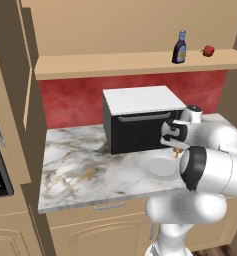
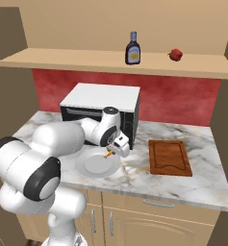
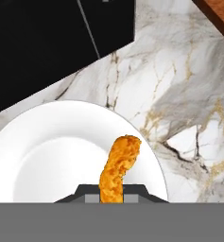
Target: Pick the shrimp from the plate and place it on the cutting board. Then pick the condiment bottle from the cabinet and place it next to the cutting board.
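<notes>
We see the gripper [image 2: 108, 153] closed on the shrimp [image 3: 118, 168] — its lower end sits between the fingertips, the rest projecting ahead of them. The plate [image 3: 47, 142] lies beneath the fingers; the cutting board [image 2: 169, 156] lies apart, off to one side.

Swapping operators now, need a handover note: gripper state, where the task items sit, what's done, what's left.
Gripper: shut on the shrimp, held just above the right side of the plate.
Cutting board: on the counter to the right of the plate, nothing on it.
Condiment bottle: upright on the cabinet shelf, a small red fruit to its right.
Done: shrimp gripped and lifted from the plate.
Left: carry the shrimp right to the cutting board and release it; then fetch the condiment bottle from the shelf and set it next to the board.
</notes>
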